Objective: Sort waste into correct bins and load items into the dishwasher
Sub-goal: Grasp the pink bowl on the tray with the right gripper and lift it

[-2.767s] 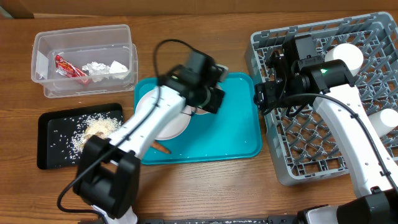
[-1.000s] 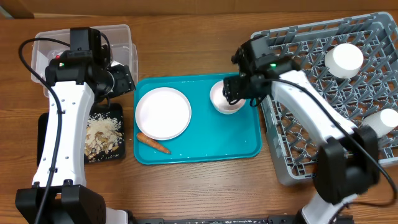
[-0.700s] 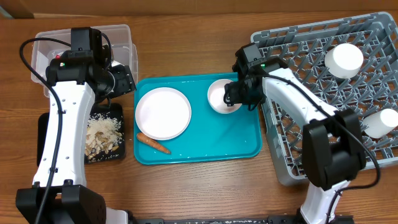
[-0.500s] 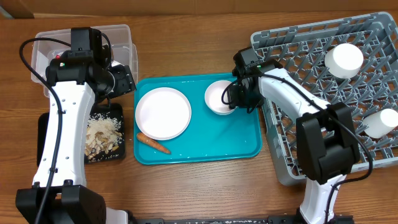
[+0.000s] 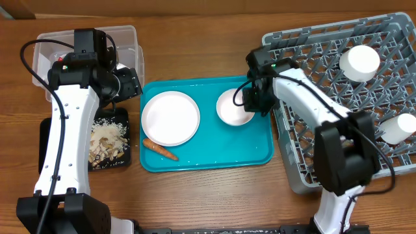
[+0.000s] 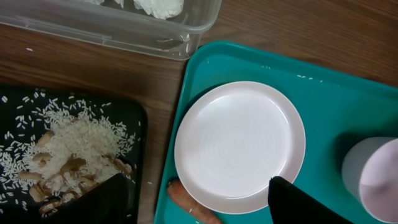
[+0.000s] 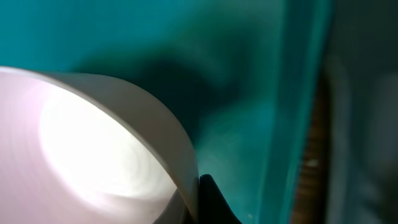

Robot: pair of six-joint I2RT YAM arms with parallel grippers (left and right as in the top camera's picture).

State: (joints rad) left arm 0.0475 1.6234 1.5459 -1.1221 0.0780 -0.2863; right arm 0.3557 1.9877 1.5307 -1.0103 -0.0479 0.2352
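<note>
right end effector (image 5: 251,101): clenched on the rim of the small bowl (image 5: 232,109)
small bowl: on the teal tray (image 5: 214,155), right half, near the dish rack (image 5: 325,97)
left end effector (image 5: 128,86): released, empty, above the worktop between clear tub (image 5: 127,42) and black tray (image 6: 93,98)
plate (image 5: 170,117): flat on teal tray, left half
carrot (image 5: 160,150): on teal tray, just beside plate's near edge
rice scraps (image 6: 68,149): in black tray

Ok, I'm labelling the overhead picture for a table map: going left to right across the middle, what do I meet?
black tray → flat white plate → small white bowl → grey dish rack. Left out: the carrot and the teal tray, which overlap the plate sideways.
</note>
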